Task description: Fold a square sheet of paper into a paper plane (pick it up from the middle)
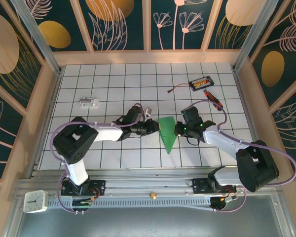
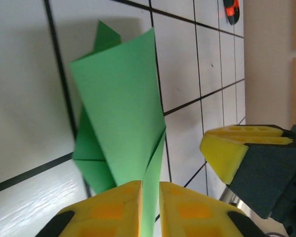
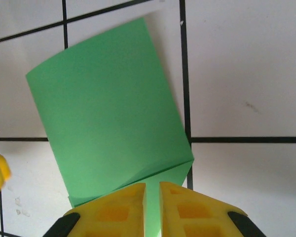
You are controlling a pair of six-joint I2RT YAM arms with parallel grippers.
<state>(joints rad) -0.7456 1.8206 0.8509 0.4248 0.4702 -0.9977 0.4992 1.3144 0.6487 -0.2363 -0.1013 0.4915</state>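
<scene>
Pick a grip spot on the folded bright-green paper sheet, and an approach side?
Probably the side edges near its wide far end, approached from left and right. The folded bright-green paper sheet has raised flaps there that suit a thin pinch, as the left gripper and right gripper hold it now. The near tip looks too narrow.

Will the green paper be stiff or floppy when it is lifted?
Probably floppy: the paper bows above the left gripper. Likely very light, since the right gripper pinches just its edge. A push would probably crease it, being thin.
</scene>
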